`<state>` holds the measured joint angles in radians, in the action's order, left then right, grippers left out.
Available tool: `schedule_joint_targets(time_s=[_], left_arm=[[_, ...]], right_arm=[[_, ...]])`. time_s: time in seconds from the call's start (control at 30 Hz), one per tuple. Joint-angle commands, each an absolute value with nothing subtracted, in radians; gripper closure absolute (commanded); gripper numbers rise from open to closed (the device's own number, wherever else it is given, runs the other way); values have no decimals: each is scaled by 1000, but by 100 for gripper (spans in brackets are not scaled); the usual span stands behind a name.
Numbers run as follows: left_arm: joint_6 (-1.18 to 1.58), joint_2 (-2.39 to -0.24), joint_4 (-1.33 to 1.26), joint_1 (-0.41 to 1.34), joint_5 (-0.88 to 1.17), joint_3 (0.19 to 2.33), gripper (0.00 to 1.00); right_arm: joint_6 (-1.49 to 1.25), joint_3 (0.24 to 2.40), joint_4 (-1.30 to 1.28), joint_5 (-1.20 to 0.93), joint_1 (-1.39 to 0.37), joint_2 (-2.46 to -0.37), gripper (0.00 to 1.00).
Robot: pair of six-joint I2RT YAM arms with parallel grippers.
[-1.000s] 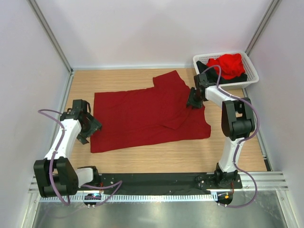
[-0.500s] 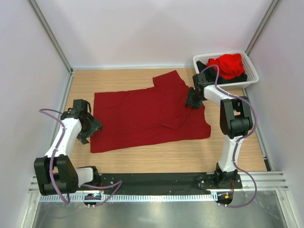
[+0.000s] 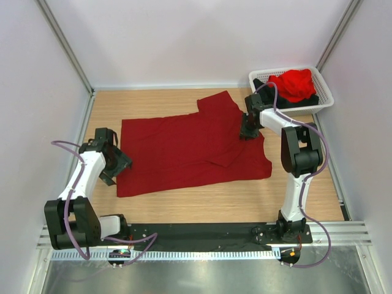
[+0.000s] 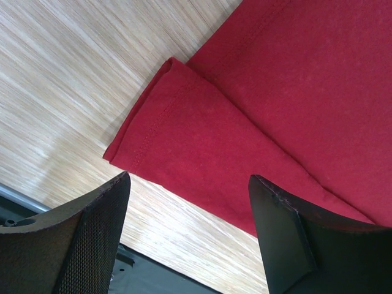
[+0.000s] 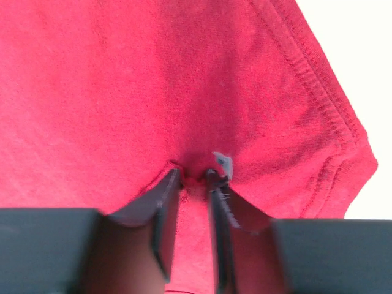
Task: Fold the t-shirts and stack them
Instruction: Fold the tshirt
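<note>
Pinching crimson t-shirt fold — right gripper | visible from right wrist and top external

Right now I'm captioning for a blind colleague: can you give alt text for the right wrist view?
The right pincer pinches a small fold of the dark red t-shirt, its fingers nearly together. The cloth fills the frame, its stitched hem curving down the right side.
</note>
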<state>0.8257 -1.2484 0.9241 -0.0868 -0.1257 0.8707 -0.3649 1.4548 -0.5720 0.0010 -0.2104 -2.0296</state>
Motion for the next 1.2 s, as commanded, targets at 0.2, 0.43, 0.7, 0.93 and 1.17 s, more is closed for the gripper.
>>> schedule_joint_targets(time_s=[0.2,0.43,0.7,0.93,1.17], left_arm=[[838,-1252,905,-92,-120,893,21],[839,-1287,899,-92,-126,916,21],[870,-1439,951,-94,-190,1002,29],[813,-1546,973,-94,-310,1048,50],[772,-1583,927,-94,-316,1048,55]], right_arm=[[-357,1543,-626,98,-229,-1996,79],[-348,1582,-673,104,-230,-1987,99],[-373,1598,-699,92,-229,-1951,99],[-396,1592,-706,61,-229,-1881,99],[-399,1572,-686,43,-229,-1861,99]])
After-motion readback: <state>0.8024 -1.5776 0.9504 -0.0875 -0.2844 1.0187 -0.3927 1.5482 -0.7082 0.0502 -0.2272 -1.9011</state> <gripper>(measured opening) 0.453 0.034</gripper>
